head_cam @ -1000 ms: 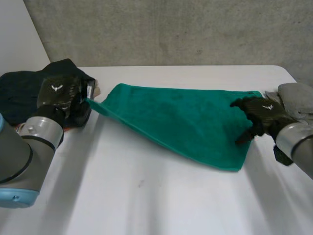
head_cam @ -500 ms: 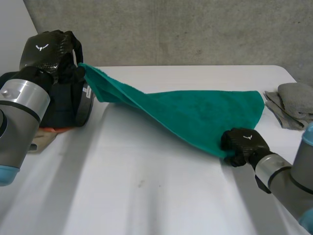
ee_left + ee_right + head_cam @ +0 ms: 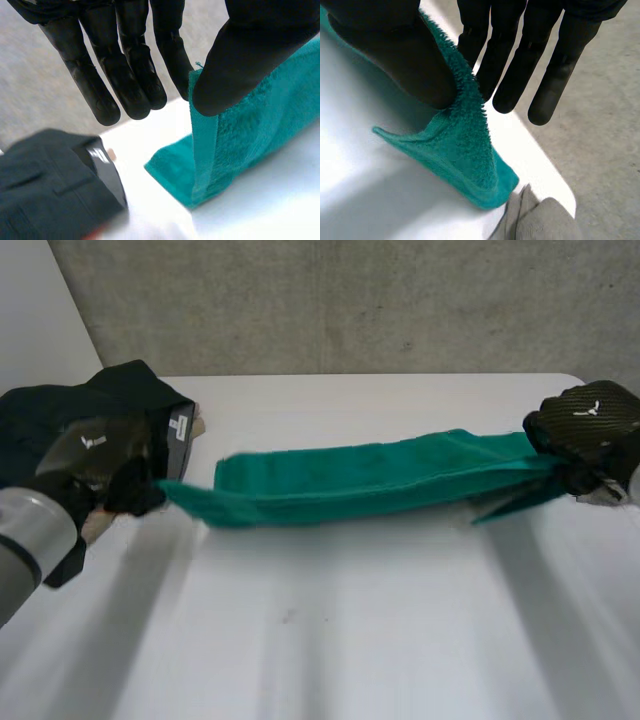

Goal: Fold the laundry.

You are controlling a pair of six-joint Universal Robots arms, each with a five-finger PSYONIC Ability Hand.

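Left hand (image 3: 98,458) pinches one end of the green towel (image 3: 370,475) between thumb and a finger, right hand (image 3: 588,425) pinches the opposite end likewise, towel drawn out as a long, lengthwise-folded band across the white desk (image 3: 350,620).

White table (image 3: 330,640), matte top, soft diffuse light on it. Behind table: rough grey concrete floor (image 3: 400,300), mottled, runs full width. Off table's far-left corner: plain white panel (image 3: 30,310), slanting edge vs. floor.
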